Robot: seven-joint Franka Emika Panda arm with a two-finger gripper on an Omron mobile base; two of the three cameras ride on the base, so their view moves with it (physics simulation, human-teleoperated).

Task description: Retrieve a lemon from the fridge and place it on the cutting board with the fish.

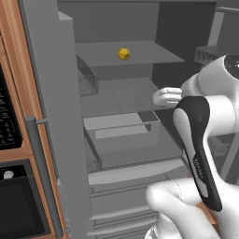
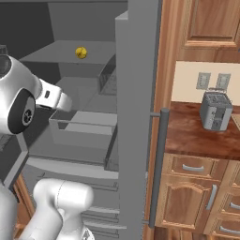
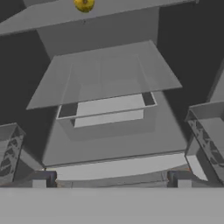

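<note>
Fridge [image 1: 51, 116] stands open. Lemon [image 1: 124, 54] rests on a far upper shelf [image 1: 140, 53]. Gripper [image 3: 111, 183] is spread wide and empty, well short of it.

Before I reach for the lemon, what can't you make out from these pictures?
- The cutting board and fish: outside all three views.
- The lemon: top cut off by the hand view's upper edge.
- The tool: in both base views the arm's own body hides its tips.
- The fridge: top shelves cut off by the frames' upper edges.

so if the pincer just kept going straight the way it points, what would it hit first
Probably the middle shelf of the open fridge, or the drawer below it; depth is unclear. The lemon sits on the shelf above that line.
</note>
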